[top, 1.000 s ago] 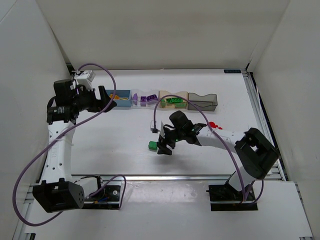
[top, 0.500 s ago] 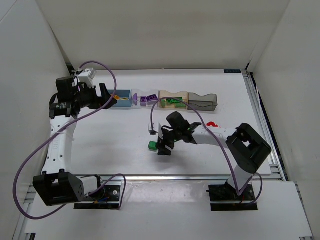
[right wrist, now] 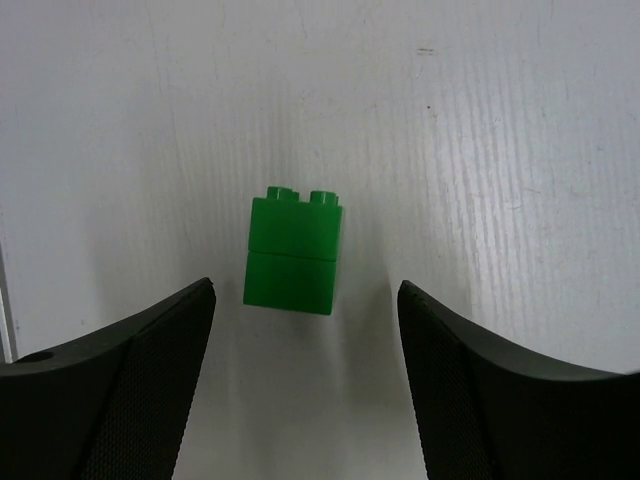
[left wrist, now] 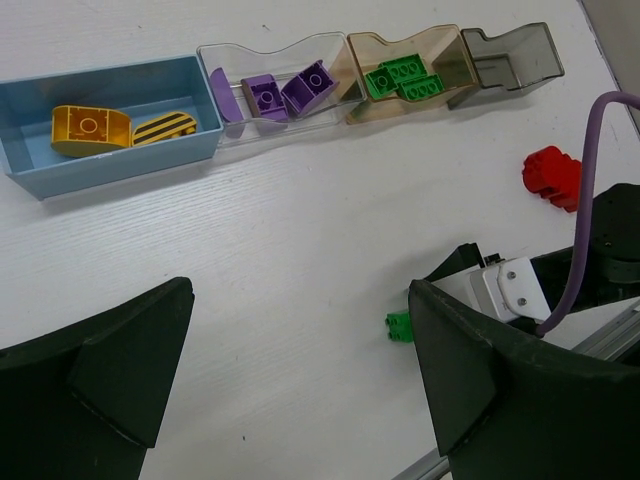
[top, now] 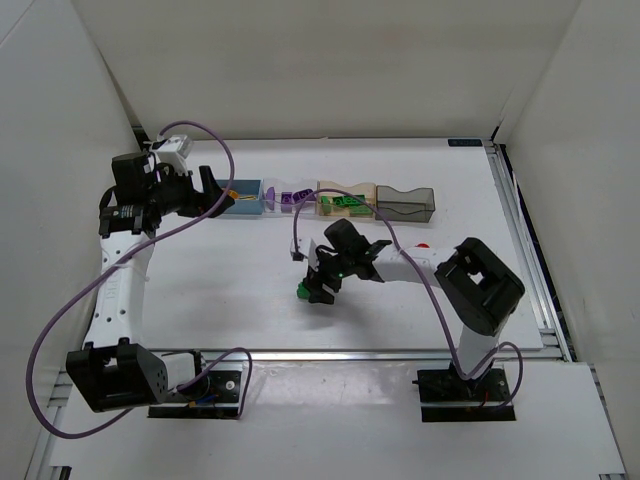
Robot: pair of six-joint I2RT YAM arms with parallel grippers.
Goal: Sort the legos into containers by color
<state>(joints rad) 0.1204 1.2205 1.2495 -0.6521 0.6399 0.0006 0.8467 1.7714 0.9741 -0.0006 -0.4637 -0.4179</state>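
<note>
The left hand (left wrist: 300, 330) hangs spread, holding nothing. Four containers stand in a row: the blue box (left wrist: 120, 170) with two yellow pieces, the clear box (left wrist: 290, 118) with seemingly three purple, the orange box (left wrist: 450, 55) with three green, and the grey box (left wrist: 515, 60) showing none. The right hand (right wrist: 305, 290), spread, straddles the green lego (right wrist: 293, 255) on the table (top: 230, 290). The step in hand looks like the grasp: the next move calls for closing on it and carrying it to the orange box. One red lego (left wrist: 550, 178) lies rightmost.

Left tool (left wrist: 300, 292) gaping, high; right tool (right wrist: 305, 292) parted, low.
</note>
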